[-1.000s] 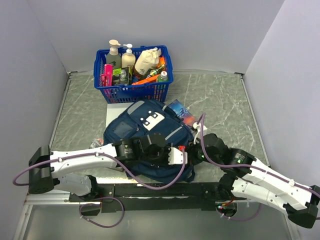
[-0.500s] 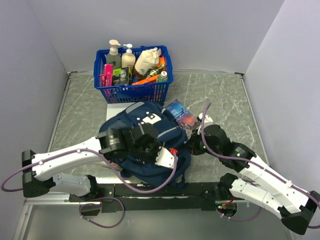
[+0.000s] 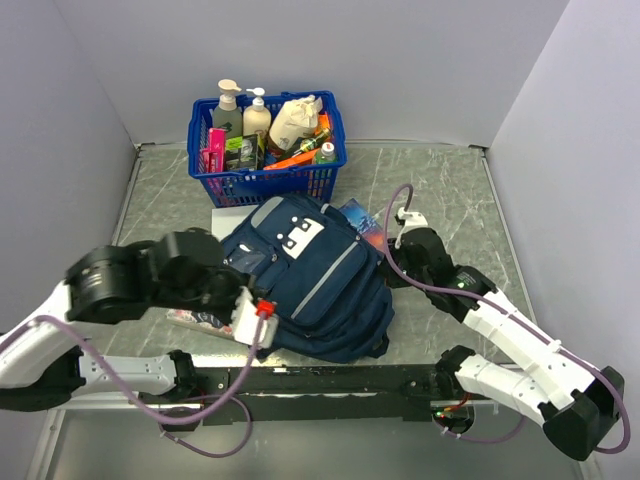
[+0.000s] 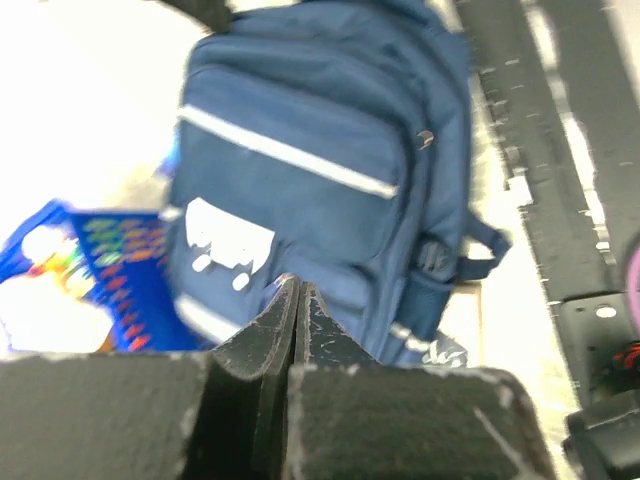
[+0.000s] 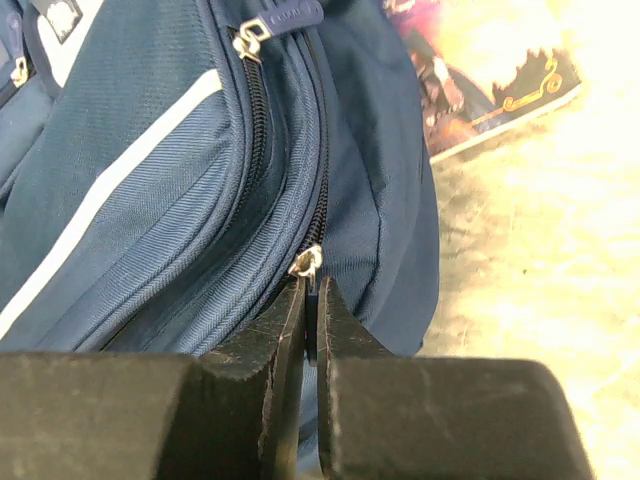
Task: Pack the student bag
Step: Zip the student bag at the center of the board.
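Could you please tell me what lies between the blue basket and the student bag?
In the top view, a flat white sheet lies between the blue basket and the student bag, its near edge hidden by the bag.

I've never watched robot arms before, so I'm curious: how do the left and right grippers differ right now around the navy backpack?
The left gripper is shut on nothing; the right gripper is pinched on a zipper pull of the student bag. The left gripper hangs clear of the bag, by its left side; the right gripper touches its right side. Both are dark and closed to a thin slit.
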`<move>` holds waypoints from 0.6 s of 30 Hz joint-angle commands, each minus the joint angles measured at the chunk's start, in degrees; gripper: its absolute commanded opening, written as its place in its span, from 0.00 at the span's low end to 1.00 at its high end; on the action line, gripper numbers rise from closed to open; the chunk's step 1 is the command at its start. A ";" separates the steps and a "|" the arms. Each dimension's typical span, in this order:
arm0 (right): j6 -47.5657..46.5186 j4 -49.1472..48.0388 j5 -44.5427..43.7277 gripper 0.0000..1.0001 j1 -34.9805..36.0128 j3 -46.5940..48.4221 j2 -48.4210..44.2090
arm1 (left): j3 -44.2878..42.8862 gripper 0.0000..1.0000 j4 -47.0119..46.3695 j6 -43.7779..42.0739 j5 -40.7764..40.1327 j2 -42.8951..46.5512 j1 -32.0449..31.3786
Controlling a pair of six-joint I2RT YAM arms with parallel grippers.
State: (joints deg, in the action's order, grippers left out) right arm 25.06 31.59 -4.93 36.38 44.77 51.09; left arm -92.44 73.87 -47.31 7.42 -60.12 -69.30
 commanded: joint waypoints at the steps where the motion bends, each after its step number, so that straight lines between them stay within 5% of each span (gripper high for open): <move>1: -2.29 -9.80 0.26 0.00 -1.14 6.11 -0.47 | -1.17 0.01 -5.96 2.82 -7.24 0.79 0.65; 5: -1.59 -8.30 4.75 0.00 -0.87 6.38 -1.59 | 5.85 0.05 -18.62 10.29 -11.54 1.06 0.65; 6: -0.55 -8.91 6.23 0.00 -0.87 4.29 -2.57 | 7.96 0.20 -21.98 13.35 -13.03 1.14 0.65; 8: 1.30 -9.70 6.95 0.00 -0.70 0.69 -6.07 | 15.08 0.30 -28.30 21.54 -12.53 1.32 0.92; 9: 1.83 -10.23 7.39 0.00 -0.78 -0.38 -7.31 | 19.89 0.77 -31.12 23.65 -11.74 1.41 0.92; 10: 2.27 -11.11 8.35 0.00 -0.79 -1.43 -8.37 | 22.20 0.96 -34.46 29.15 -12.51 1.49 1.01; 18: 2.98 -12.35 12.75 0.00 1.58 -2.94 -11.45 | 22.93 0.96 -52.49 46.94 -9.18 -10.18 4.70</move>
State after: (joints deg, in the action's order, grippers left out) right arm 27.16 28.05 4.58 36.25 39.66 40.97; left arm -66.85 35.77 -12.78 -2.42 -67.40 -65.52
